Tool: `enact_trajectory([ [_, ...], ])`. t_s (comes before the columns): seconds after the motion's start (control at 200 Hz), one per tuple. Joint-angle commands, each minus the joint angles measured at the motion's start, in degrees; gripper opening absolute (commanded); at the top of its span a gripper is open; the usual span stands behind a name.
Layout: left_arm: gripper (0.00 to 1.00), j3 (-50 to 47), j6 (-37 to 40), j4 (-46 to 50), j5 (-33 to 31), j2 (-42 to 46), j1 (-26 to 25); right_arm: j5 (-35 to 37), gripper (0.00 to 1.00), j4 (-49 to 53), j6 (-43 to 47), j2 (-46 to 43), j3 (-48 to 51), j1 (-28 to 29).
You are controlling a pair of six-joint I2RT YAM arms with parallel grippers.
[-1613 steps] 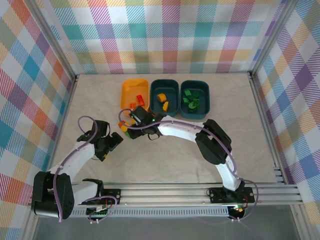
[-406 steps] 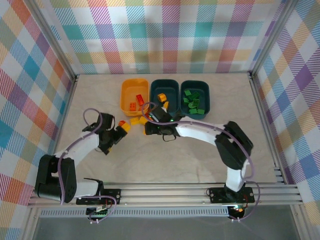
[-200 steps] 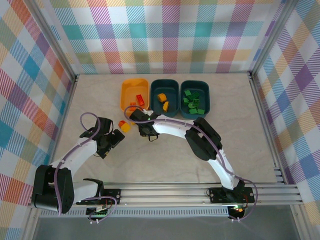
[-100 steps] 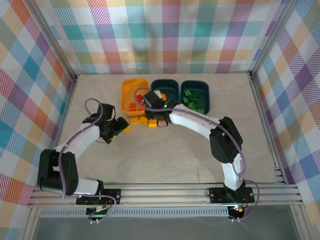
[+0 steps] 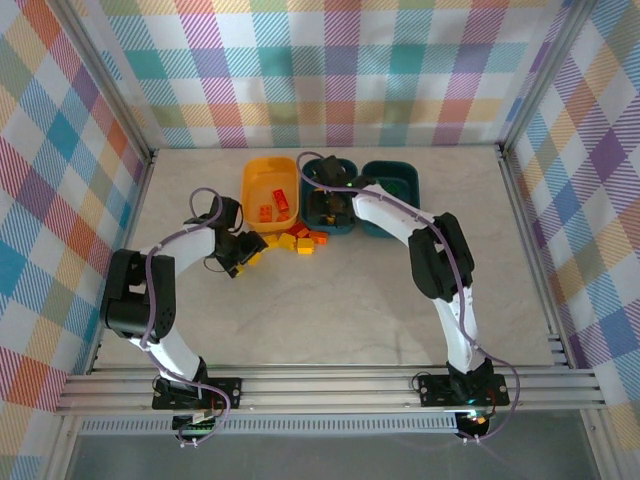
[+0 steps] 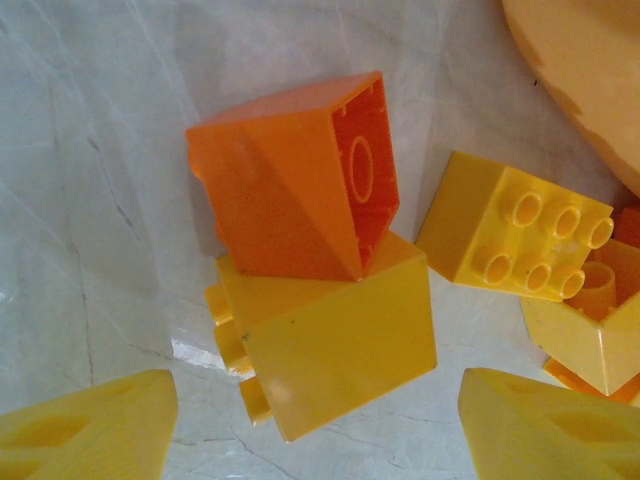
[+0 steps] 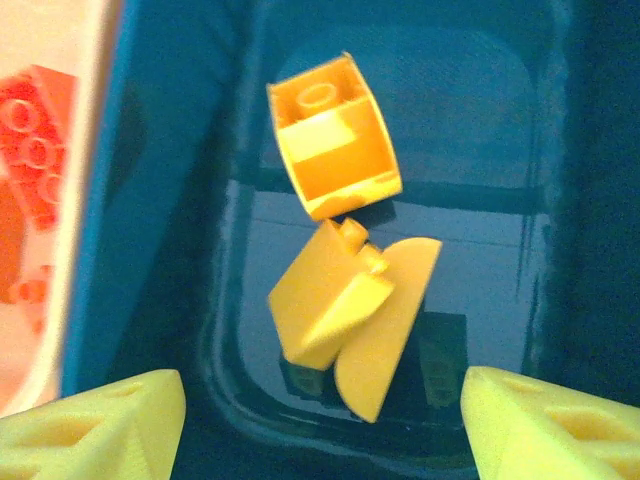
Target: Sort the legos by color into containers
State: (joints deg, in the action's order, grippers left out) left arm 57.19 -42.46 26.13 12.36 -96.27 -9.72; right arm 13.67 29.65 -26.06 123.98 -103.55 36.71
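Observation:
My left gripper (image 6: 320, 430) is open low over the table, its yellow fingertips (image 6: 90, 425) on either side of a yellow lego (image 6: 330, 335) that lies just ahead of them. An orange lego (image 6: 295, 185) leans on that yellow one, and more yellow legos (image 6: 515, 235) lie to the right. From above, this pile (image 5: 295, 243) sits in front of the orange-yellow container (image 5: 250, 185), with the left gripper (image 5: 243, 256) at its left end. My right gripper (image 7: 325, 430) hangs open over the middle teal container (image 7: 170, 200), where yellow legos (image 7: 325, 295) lie loose.
Red legos (image 5: 275, 205) lie in the orange-yellow container. A second teal container (image 5: 415, 200) stands to the right of the middle one (image 5: 345, 160). Checked walls close off the back and both sides.
My right gripper has gone from the pile to over the middle teal container and opened, with yellow legos lying below it. My left gripper has moved right, up to the pile, its jaws narrower.

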Motion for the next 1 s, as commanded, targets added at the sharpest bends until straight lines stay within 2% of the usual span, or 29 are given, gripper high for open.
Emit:
enact_trajectory([
  [0.0, 0.74, 1.5, -0.4, -0.8, -1.3, -1.1, -0.2, -0.6, 0.74, -3.4, 0.4, -8.5, 4.7, 0.4],
  [0.12, 0.73, 1.9, -0.2, -1.4, -2.4, -3.2, -0.2, -1.2, 0.75, -7.7, -1.1, -16.2, 13.6, 1.0],
  [0.185, 0.68, 2.4, -0.1, -1.7, -2.4, -4.7, -0.4, -1.6, 0.75, -9.6, -1.8, -19.9, 18.1, 1.5],
  [0.38, 0.65, 2.6, -0.2, -3.3, -2.7, -7.2, -0.5, -1.4, 0.75, -10.7, -2.7, -27.0, 26.8, 2.1],
  [0.555, 0.61, 3.2, 0.0, -2.8, -3.7, -7.0, -1.4, -1.1, 0.75, -10.7, -3.0, -30.8, 30.9, 2.1],
  [0.665, 0.44, 2.6, 0.2, -2.9, -3.9, -6.5, -2.1, -1.7, 0.75, -11.1, -3.6, -31.9, 32.6, 2.0],
  [0.745, 0.39, 1.7, 0.2, -2.6, -3.7, -6.0, -2.7, -1.9, 0.75, -11.7, -3.9, -32.7, 33.8, 2.1],
  [0.85, 0.36, 0.1, -0.5, -2.5, -2.5, -3.7, -3.6, -2.5, 0.75, -11.8, -4.1, -33.3, 34.8, 2.1],
  [0.995, 0.36, -0.1, -0.8, -1.2, -1.1, 3.9, -6.4, -1.7, 0.75, -12.2, -3.4, -34.4, 36.3, 2.0],
])
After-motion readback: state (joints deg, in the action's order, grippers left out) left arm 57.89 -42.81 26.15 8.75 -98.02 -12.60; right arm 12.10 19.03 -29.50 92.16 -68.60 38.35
